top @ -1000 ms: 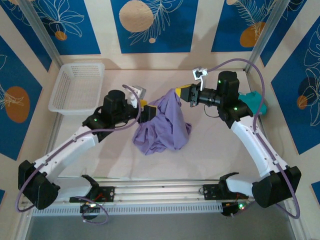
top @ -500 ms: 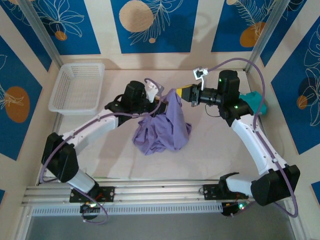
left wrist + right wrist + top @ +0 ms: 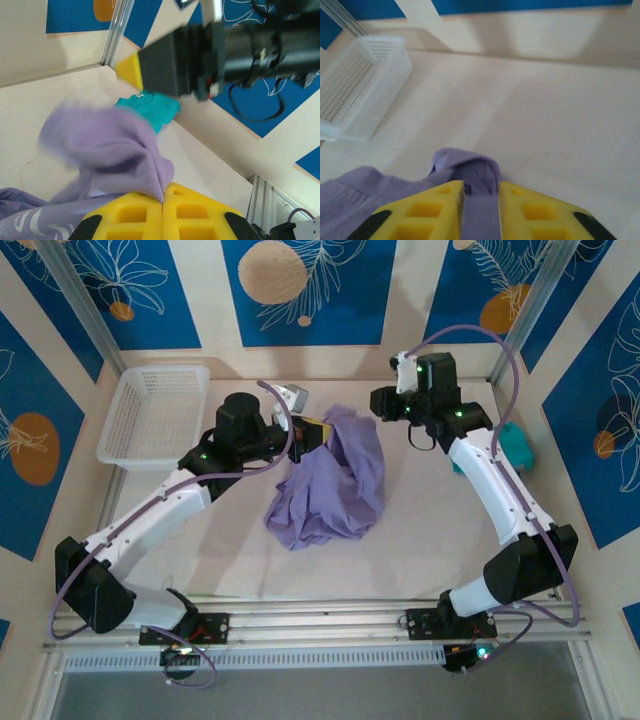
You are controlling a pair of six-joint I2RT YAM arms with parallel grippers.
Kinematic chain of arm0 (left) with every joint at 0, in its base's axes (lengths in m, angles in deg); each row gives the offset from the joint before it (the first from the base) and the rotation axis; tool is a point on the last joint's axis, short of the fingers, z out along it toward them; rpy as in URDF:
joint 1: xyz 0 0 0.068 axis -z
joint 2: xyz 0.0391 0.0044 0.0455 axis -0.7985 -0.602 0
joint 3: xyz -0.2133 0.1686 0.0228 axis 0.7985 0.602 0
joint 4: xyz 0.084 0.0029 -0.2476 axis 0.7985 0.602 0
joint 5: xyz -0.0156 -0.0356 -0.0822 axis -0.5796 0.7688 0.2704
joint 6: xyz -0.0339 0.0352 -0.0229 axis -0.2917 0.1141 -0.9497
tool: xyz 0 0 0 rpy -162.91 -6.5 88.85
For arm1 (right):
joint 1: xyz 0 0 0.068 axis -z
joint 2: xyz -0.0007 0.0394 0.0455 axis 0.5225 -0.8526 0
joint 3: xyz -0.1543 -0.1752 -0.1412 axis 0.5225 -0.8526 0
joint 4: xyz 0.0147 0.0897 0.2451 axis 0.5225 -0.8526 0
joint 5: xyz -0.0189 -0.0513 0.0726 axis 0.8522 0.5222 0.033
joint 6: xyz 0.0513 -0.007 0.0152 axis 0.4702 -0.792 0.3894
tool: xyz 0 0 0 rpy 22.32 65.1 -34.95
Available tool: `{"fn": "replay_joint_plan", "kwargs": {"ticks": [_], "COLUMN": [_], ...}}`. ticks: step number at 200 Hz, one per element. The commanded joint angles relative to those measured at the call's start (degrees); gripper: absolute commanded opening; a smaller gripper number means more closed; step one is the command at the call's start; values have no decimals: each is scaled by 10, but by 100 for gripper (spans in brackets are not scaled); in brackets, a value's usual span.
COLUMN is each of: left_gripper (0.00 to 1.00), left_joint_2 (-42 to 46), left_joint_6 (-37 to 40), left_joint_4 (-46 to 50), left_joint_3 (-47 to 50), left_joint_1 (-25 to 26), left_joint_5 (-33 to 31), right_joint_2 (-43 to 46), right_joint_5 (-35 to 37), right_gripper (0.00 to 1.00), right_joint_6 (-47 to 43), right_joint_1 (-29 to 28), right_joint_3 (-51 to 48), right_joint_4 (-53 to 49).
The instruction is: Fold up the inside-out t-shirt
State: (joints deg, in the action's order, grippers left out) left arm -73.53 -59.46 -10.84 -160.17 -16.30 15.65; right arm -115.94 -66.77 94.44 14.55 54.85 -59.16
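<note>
- Pinching a raised fold of the inside-out t-shirt (image 3: 330, 490) with the left gripper (image 3: 313, 430); in the left wrist view, yellow fingers (image 3: 140, 215) pressed flat together on lavender cloth, with no gap between them.
- Hangs from that pinch as a soft peak, then spills toward the near edge into a crumpled heap on the middle of the table (image 3: 430, 540).
- Runs its long axis from far to near, from the lifted peak down to the rumpled lower end, leaning slightly to the near left.
- Lies right of and below the left gripper, and left of and below the right gripper (image 3: 383, 400), raised just beside the peak.
- Shows, in the right wrist view, parted fingers (image 3: 425, 210) with a strip of lavender seen in the gap and a small lump just beyond the tips; cannot tell whether the cloth touches the pads there.
- Appears, from the left wrist view, clear of the fabric on that side: dark body and one yellow tip above the blurred purple fold.
- Judged nearer: the left arm, already on the cloth. Probably calls for a second hold on another edge, to spread the shirt flat before any fold.
- Looks thin, limp and heavily wrinkled, with no sleeve or collar laid out plainly.
- Sits well apart from the white basket (image 3: 155, 415) at the far left and the teal garment (image 3: 515, 445) at the far right.
</note>
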Motion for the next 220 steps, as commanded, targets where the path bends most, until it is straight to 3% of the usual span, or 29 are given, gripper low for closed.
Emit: {"fn": "replay_joint_plan", "kwargs": {"ticks": [1,26,65,104,122,134,152,164,182,195,220], "left_gripper": [0,0,0,0,0,0,0,0,0,0,0], "left_joint_2": [-5,-2,-1,5,10,14,28,49,79,86,74], "left_joint_6": [-18,-15,-13,-14,-13,-10,2,24,55,73,94], "left_joint_4": [-10,-12,0,0,0,2,28,62,78,76,84], "left_joint_3": [3,9,7,13,17,21,30,41,79,99,117], "left_joint_1": [-6,-8,-10,-11,-11,-10,-13,-15,-16,-17,-16], "left_joint_5": [10,13,16,23,27,27,-10,-89,-214,-238,-250], "right_joint_2": [65,141,233,177,130,103,92,114,149,154,125], "right_joint_5": [0,-10,23,87,128,132,125,65,-131,-238,-356], "right_gripper": [35,41,47,58,59,55,18,5,0,0,0], "right_joint_6": [-16,-25,-57,-81,-94,-98,-102,-103,-58,-25,-24], "right_joint_1": [-14,-49,-155,-179,-177,-172,-156,-132,-70,-38,-22], "right_joint_3": [-60,-167,-331,-324,-300,-282,-251,-237,-233,-220,-154], "right_joint_4": [16,69,177,237,260,264,234,203,192,189,133]}}
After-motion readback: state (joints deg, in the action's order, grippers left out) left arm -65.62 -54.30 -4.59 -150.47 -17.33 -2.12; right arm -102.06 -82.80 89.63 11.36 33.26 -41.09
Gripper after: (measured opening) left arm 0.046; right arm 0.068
